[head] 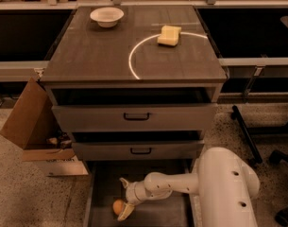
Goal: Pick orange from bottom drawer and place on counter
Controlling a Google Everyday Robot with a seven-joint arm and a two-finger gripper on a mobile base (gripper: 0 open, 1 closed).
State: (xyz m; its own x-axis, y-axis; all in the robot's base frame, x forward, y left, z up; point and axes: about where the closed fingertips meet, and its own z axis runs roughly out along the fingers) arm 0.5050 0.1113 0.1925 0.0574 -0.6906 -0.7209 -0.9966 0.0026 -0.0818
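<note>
We count one dark wood-grain bench (101,56) carrying one round white bowl (106,16) and one pale yellow rectangular sponge (169,35). Below it are three grey cabinet drawers (87,119) and two black handles (137,116). One small round orange (117,206) and one claw (123,197), fingers apart, sit inside the deep bottom drawer (102,193). One brown cardboard box (28,122).
</note>
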